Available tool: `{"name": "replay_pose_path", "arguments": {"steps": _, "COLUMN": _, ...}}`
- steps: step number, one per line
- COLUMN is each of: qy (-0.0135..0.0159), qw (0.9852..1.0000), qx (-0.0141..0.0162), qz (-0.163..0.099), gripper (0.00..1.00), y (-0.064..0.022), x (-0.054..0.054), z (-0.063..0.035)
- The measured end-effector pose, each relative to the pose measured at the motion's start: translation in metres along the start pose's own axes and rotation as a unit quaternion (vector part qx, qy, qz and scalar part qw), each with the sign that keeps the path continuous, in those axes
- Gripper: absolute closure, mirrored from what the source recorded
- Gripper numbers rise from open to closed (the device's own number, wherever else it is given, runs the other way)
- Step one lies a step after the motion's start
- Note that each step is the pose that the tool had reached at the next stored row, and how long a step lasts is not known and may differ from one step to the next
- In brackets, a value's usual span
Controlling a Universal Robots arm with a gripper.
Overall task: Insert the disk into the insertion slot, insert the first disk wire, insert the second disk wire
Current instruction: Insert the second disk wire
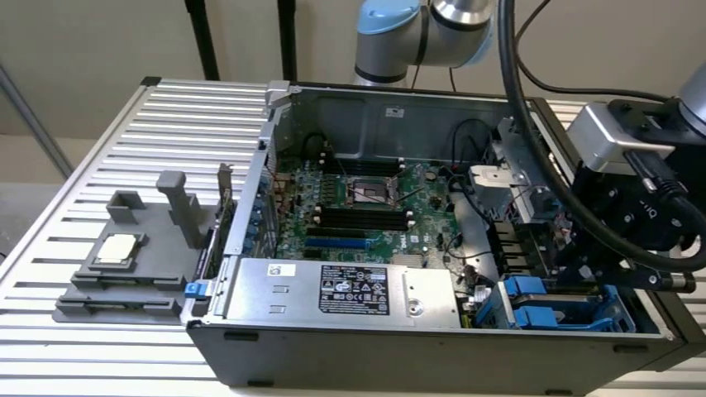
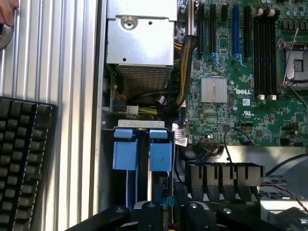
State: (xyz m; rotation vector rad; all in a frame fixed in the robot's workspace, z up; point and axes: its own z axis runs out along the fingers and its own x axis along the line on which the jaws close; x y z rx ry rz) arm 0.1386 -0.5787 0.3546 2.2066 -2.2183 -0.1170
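**Fingers parted above the blue drive cage at the case's near corner**

The open grey metal computer case lies on the ribbed aluminium desk. Inside it, a green motherboard fills the middle. A silver power-supply box with a black label sits along the near wall. The insertion slot, a bay of the blue plastic cage, takes the near corner on the exterior view's right.

The disk sits in that slot. Only its bright blue carrier frame shows; the silver body is hidden. A second blue carrier front stands just beside it in the same cage.

The black gripper hangs over the cage. Its fingers stand slightly apart and grip nothing.

On the exterior view's left, a grey plastic fixture on the desk holds a square silver chip.

The wrist view adds a bundle of yellow and black wires between the power supply and the motherboard. It also shows a black keyboard on the desk and a person's fingertip.
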Motion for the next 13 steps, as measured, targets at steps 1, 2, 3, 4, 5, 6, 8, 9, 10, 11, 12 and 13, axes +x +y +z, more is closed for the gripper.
{"name": "replay_pose_path", "arguments": {"steps": 1, "qy": -0.0001, "qw": 1.0000, "qx": 0.0001, "qz": 0.000, "gripper": 0.75, "y": 0.0031, "x": 0.000, "z": -0.0003}}
{"name": "replay_pose_path", "arguments": {"steps": 2, "qy": 0.0000, "qw": 1.0000, "qx": 0.0002, "qz": 0.000, "gripper": 0.75, "y": 0.0067, "x": 0.001, "z": -0.0006}}
{"name": "replay_pose_path", "arguments": {"steps": 3, "qy": 0.0000, "qw": 1.0000, "qx": 0.0005, "qz": 0.000, "gripper": 0.75, "y": 0.0104, "x": 0.001, "z": -0.0009}}
{"name": "replay_pose_path", "arguments": {"steps": 4, "qy": 0.0001, "qw": 1.0000, "qx": 0.0009, "qz": 0.000, "gripper": 0.75, "y": 0.0137, "x": 0.001, "z": -0.0013}}
{"name": "replay_pose_path", "arguments": {"steps": 5, "qy": 0.0001, "qw": 1.0000, "qx": 0.0013, "qz": 0.000, "gripper": 0.78, "y": 0.0156, "x": 0.001, "z": -0.0014}}
{"name": "replay_pose_path", "arguments": {"steps": 6, "qy": -0.0002, "qw": 1.0000, "qx": 0.0014, "qz": 0.000, "gripper": 0.78, "y": 0.0156, "x": 0.001, "z": -0.0015}}
{"name": "replay_pose_path", "arguments": {"steps": 8, "qy": -0.0006, "qw": 1.0000, "qx": 0.0014, "qz": 0.000, "gripper": 0.89, "y": 0.0155, "x": 0.001, "z": -0.0014}}
{"name": "replay_pose_path", "arguments": {"steps": 9, "qy": -0.0006, "qw": 1.0000, "qx": 0.0014, "qz": 0.000, "gripper": 0.89, "y": 0.0155, "x": 0.001, "z": -0.0014}}
{"name": "replay_pose_path", "arguments": {"steps": 10, "qy": -0.0006, "qw": 1.0000, "qx": 0.0014, "qz": 0.000, "gripper": 0.89, "y": 0.0156, "x": 0.001, "z": -0.0014}}
{"name": "replay_pose_path", "arguments": {"steps": 11, "qy": -0.0007, "qw": 1.0000, "qx": 0.0014, "qz": 0.000, "gripper": 0.89, "y": 0.0155, "x": 0.001, "z": -0.0014}}
{"name": "replay_pose_path", "arguments": {"steps": 12, "qy": -0.0007, "qw": 1.0000, "qx": 0.0014, "qz": 0.000, "gripper": 0.89, "y": 0.0155, "x": 0.001, "z": -0.0014}}
{"name": "replay_pose_path", "arguments": {"steps": 13, "qy": -0.0006, "qw": 1.0000, "qx": 0.0014, "qz": 0.000, "gripper": 0.89, "y": 0.0155, "x": 0.001, "z": -0.0014}}
